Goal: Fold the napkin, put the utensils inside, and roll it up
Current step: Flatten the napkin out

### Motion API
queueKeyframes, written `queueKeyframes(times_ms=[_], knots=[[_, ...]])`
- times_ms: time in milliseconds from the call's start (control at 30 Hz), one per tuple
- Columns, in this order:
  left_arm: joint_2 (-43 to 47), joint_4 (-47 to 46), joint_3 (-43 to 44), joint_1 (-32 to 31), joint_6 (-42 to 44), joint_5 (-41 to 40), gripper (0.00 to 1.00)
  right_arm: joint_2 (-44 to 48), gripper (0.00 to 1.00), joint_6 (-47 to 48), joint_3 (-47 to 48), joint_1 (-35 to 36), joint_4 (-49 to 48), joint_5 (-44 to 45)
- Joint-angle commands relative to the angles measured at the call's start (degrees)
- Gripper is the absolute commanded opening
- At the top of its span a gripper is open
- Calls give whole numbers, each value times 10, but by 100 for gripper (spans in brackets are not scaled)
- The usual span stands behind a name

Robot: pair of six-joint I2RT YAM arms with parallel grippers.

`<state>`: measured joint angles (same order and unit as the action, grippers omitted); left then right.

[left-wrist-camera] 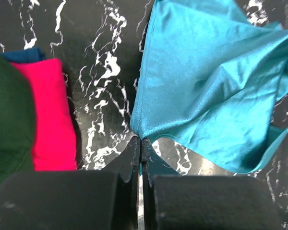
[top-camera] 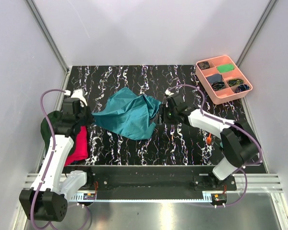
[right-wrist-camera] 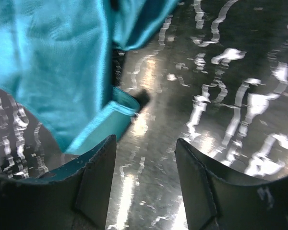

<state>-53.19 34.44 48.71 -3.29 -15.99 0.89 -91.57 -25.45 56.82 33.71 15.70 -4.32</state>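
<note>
The napkin (top-camera: pixel 127 115) is lying crumpled near the middle of the worktop (top-camera: pixel 134 151), a little toward its left edge, with loose folds rising off the surface. The left gripper (left-wrist-camera: pixel 140 142) is standing fully closed, and its tips appear to be nipping the napkin's left corner. The right gripper (right-wrist-camera: pixel 144 167) is hanging with its jaws apart at the napkin's right side and is gripping nothing. Bare worktop is showing between its fingers (right-wrist-camera: pixel 93 177), and a hemmed edge is lying just beside the one on the left of that view. A small orange piece (top-camera: pixel 209 139), probably one of the utensils, is peeking out beside the right arm near the worktop's right edge.

The cloth is looking light, limp and satiny, so it is likely sliding easily and not holding any shape by itself. A shallow pinch is likely to slip off. The hem or a corner is offering the firmest hold, since the doubled edge gives the pads something to bite. Where layers are overlapping on the right, the gripper is risking catching two plies at once, so a single free corner is the safer place to take.
</note>
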Motion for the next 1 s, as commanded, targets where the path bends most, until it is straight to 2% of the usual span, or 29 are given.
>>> queueKeyframes(times_ms=[0, 300, 467, 567, 700, 733, 800, 833, 967], knots=[[20, -6, -16, 7, 32, 2, 0, -23, 61, -24, 33, 3, -42, -54], [21, -9, -26, 10, 41, 18, 0, -113, 64, -43, 88, 22, -54, -57], [21, -10, -27, 13, 43, 22, 0, -142, 57, -53, 99, 29, -45, -41], [19, -11, -27, 15, 44, 26, 0, -149, 50, -53, 98, 29, -36, -38], [18, -10, -26, 16, 44, 29, 0, -149, 27, -55, 97, 29, -31, -43], [18, -10, -26, 16, 44, 30, 0, -144, 17, -57, 95, 30, -28, -36], [16, -11, -23, 16, 43, 30, 0, -122, 10, -59, 93, 29, -18, -21], [16, -11, -20, 16, 40, 32, 0, -113, 2, -58, 98, 28, 3, -15], [11, -3, 30, 17, 31, 39, 0, -50, 0, -28, 133, 29, 84, 27]])
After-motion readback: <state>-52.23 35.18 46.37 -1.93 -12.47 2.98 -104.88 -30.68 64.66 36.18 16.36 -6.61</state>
